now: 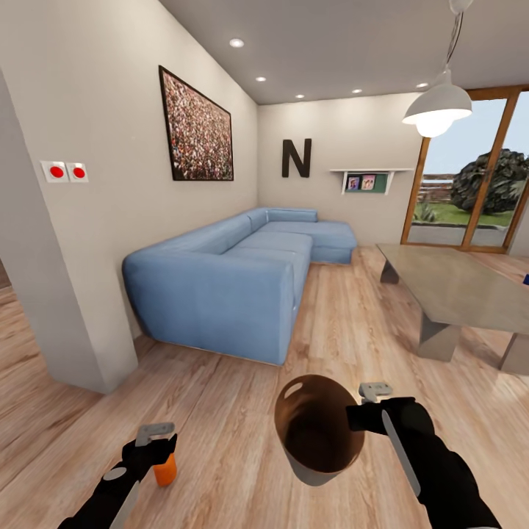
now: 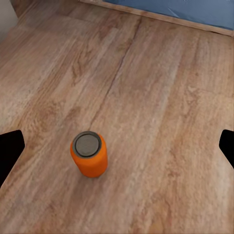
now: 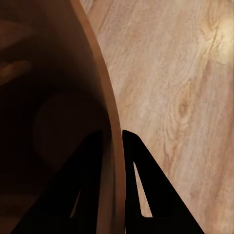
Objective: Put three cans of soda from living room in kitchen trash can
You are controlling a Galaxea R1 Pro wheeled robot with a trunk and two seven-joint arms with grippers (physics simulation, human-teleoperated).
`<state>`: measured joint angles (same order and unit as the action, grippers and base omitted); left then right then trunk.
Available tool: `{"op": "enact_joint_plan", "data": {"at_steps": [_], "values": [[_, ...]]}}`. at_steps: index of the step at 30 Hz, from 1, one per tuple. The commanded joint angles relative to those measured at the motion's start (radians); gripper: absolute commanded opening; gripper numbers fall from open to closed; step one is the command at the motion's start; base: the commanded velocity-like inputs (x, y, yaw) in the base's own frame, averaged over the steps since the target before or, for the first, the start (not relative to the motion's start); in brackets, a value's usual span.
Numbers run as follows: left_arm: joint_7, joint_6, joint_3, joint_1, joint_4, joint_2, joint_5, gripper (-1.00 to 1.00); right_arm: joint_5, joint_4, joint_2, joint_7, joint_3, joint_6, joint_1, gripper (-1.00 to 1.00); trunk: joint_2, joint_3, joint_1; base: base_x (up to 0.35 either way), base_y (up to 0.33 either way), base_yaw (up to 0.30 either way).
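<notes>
- The right gripper (image 1: 360, 416) is holding the bin (image 1: 317, 435) by its rim at near centre, above the wood floor (image 1: 220, 411); the bin's glossy brown inside is facing the head camera.
- In the right wrist view its fingers (image 3: 134, 180) are pinching the bin wall (image 3: 105, 97), one inside and one outside.
- The left gripper (image 1: 156, 447) is hanging at near left, over an orange can (image 1: 165, 470).
- In the left wrist view the can (image 2: 88, 154) is standing upright on the floor (image 2: 161, 97), silvery top up, between the two widely parted fingers (image 2: 9, 148), with neither one touching it.
- In the head view the gripper is overlapping the can, so its height above the can is hard to judge there.
- A blue corner sofa (image 1: 228, 279) is sitting along the left wall, running to the far corner.
- A low grey table (image 1: 455, 290) is standing at right, with a small blue thing (image 1: 526, 279), possibly a can, showing at the right edge of the frame; it is too cropped to tell.
- Glass doors (image 1: 470, 184) with wood frames are standing at far right, and a white lamp (image 1: 437, 110) is hanging in front of them.
- A framed picture (image 1: 197, 132) and a black letter N (image 1: 296, 157) are hanging on the walls.
</notes>
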<state>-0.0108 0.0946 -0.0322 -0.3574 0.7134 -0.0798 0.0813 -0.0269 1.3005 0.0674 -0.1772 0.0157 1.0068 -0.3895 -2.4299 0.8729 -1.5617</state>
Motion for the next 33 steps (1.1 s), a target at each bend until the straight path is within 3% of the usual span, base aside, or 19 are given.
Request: {"op": "enact_joint_plan", "data": {"at_steps": [1,4,6,9,10,12,17,33], "values": [[0.0,0.0,0.0,0.0,0.0,0.0,0.0,1.0,0.018,0.0,0.002,-0.003,0.0,0.001,-0.001,-1.0,0.0,0.0,0.0,0.014,0.0,0.0],[0.0,-0.001,0.0,0.0,0.0,-0.001,0.001,1.0,0.018,0.0,0.029,-0.004,-0.004,0.001,-0.003,-1.0,0.0,0.0,0.0,0.007,0.0,0.0],[0.0,-0.001,0.0,0.0,0.0,-0.001,0.001,1.0,0.02,0.0,0.061,-0.005,-0.006,0.001,-0.021,-1.0,0.0,0.0,0.0,0.003,0.0,0.0],[0.0,-0.001,0.0,0.0,0.0,-0.001,0.001,1.0,0.02,-0.001,0.08,-0.005,-0.007,0.001,-0.043,-1.0,0.0,0.0,0.0,0.002,0.0,0.0],[0.0,-0.001,0.0,0.0,0.0,-0.001,0.001,1.0,0.021,-0.002,0.092,-0.005,-0.013,0.001,-0.053,-1.0,0.0,0.0,0.0,0.0,0.0,0.0],[0.0,-0.001,0.0,0.0,0.0,-0.001,0.001,1.0,0.023,-0.002,0.109,-0.006,-0.06,0.002,-0.078,-1.0,0.0,0.0,0.0,0.0,0.0,0.0],[0.001,-0.002,0.0,0.0,0.0,-0.002,0.001,1.0,0.029,-0.002,0.115,-0.008,-0.099,0.002,-0.097,-1.0,0.0,0.0,0.0,0.147,0.0,0.0],[0.004,-0.003,-0.003,0.0,0.0,-0.002,0.0,1.0,0.03,-0.001,0.114,-0.008,-0.103,0.003,-0.1,-1.0,0.0,0.0,0.0,0.142,0.013,0.0]]}}
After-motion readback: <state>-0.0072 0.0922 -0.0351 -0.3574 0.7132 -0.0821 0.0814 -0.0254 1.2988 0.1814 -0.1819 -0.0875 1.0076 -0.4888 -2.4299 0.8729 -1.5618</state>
